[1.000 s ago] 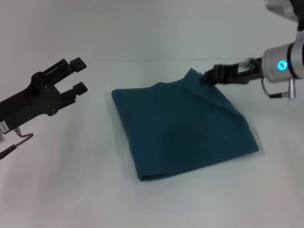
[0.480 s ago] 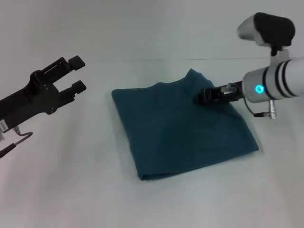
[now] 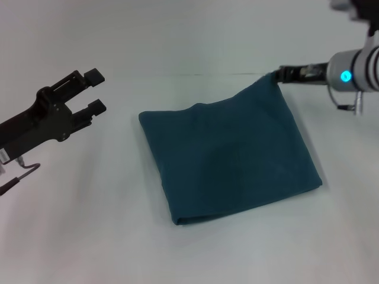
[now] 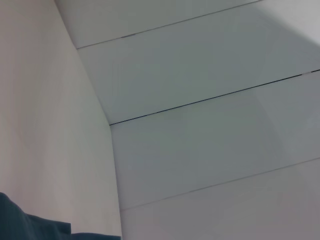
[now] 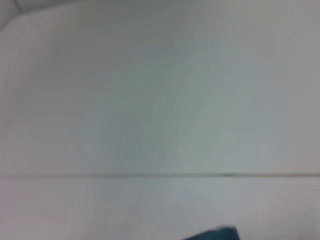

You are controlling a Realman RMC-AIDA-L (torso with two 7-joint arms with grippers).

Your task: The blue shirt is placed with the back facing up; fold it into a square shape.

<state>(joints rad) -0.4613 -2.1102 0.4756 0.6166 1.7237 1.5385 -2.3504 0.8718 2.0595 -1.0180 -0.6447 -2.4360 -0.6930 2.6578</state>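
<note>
The blue shirt point(image 3: 228, 157) lies folded on the white surface point(image 3: 89, 236). Its far right corner is clamped and lifted by the right tool point(image 3: 276, 75), likely to square it. Left tool point(image 3: 95, 90) is parked apart, jaws spread.

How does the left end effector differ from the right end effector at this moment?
The left end effector is open and holds nothing; the right end effector is shut on the far right corner of the blue shirt. The left one hovers apart from the shirt, to its left; the right one touches it, pulling that corner outward. Both are dark.
</note>
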